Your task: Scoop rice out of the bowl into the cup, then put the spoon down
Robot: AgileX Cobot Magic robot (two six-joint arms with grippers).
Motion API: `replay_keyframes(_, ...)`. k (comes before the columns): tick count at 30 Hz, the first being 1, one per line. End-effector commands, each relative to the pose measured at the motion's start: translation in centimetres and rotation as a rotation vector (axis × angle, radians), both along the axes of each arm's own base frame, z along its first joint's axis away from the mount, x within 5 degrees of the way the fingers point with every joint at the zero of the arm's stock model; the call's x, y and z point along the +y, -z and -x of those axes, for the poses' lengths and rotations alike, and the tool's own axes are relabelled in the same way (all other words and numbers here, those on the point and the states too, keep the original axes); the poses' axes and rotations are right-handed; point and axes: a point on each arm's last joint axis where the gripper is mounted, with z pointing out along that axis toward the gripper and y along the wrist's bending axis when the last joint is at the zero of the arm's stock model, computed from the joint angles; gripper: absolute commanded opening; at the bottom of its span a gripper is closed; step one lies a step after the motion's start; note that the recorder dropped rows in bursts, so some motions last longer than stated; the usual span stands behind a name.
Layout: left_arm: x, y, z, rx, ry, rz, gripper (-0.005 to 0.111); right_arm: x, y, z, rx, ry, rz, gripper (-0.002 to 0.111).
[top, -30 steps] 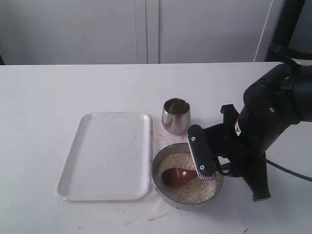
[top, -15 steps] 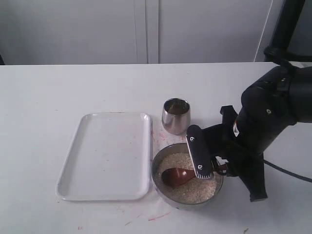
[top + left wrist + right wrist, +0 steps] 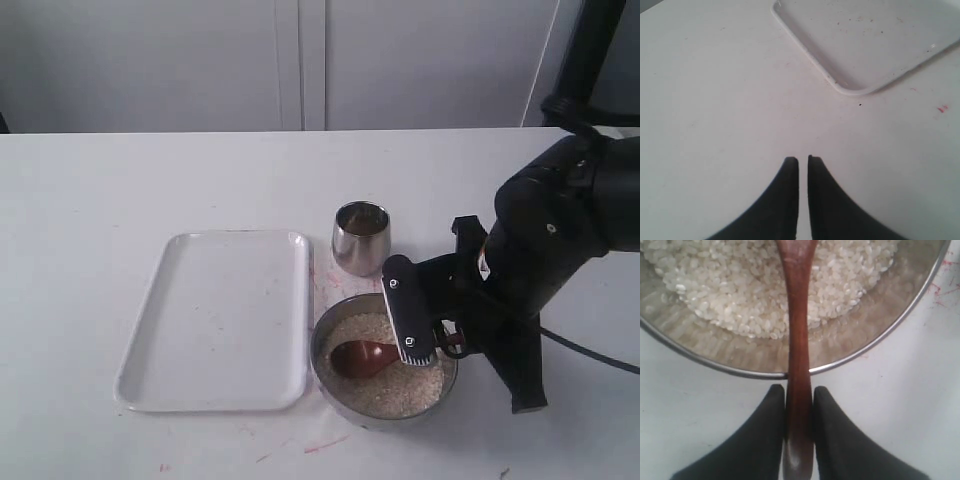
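Clamped the right gripper (image 3: 799, 390) onto the wooden spoon (image 3: 798, 335), with both black fingers pressed flat against the sides of the slim handle, no gap showing, and the jaws narrowed to the handle's width. Took hold just outside the rim of the steel bowl (image 3: 875, 347), toward the handle's far end, likely to keep the fingers out of the grains and leave the whole length free as a lever for dipping and lifting. Ran straight over the rim and down into the bowl, the oval head resting on the heap of rice (image 3: 735, 290), hollow side up and, in the exterior view, seemingly bare of grains. Looked dark reddish-brown, smooth and glossy, thin at the grip and widening toward the head. Filled most of the bowl with small off-white uncooked grains, sloping away to bare metal near the rim on the gripper's side. Stood the small steel cup (image 3: 361, 237) upright just beyond the bowl in the exterior view, near but apart, handy for a short carry; could not make out any rice inside. Placed alongside the bowl, on the white table (image 3: 120, 180), a white tray (image 3: 220, 320), perhaps meant to receive the spoon afterwards. Hung the left gripper (image 3: 803, 161) over the table near a tray corner, fingers drawn almost together with only a slit between, gripping nothing. Judged the scooping not yet begun.
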Motion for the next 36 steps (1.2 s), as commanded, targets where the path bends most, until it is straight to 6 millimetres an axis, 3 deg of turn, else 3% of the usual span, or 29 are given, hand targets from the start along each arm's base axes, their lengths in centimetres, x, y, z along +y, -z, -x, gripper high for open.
replay_keyframes(1, 0.0, 0.6, 0.1, 0.04, 0.0, 0.0, 0.014, -0.2, 0.1, 0.1, 0.009, 0.015, 0.003, 0.005)
replay_keyframes(6, 0.0, 0.6, 0.1, 0.04, 0.0, 0.0, 0.014, -0.3, -0.8, 0.5, -0.009, 0.02, -0.001, 0.005)
replay_keyframes(22, 0.0, 0.6, 0.1, 0.04, 0.0, 0.0, 0.014, -2.9, -7.1, 3.5, -0.201, 0.129, 0.115, 0.005)
replay_keyframes(27, 0.0, 0.6, 0.1, 0.04, 0.0, 0.0, 0.014, -2.6, -8.7, 5.0, -0.278, 0.156, 0.208, 0.004)
replay_keyframes(36, 0.0, 0.6, 0.1, 0.04, 0.0, 0.0, 0.014, -1.4, -9.3, 6.8, -0.334, 0.278, 0.322, 0.004)
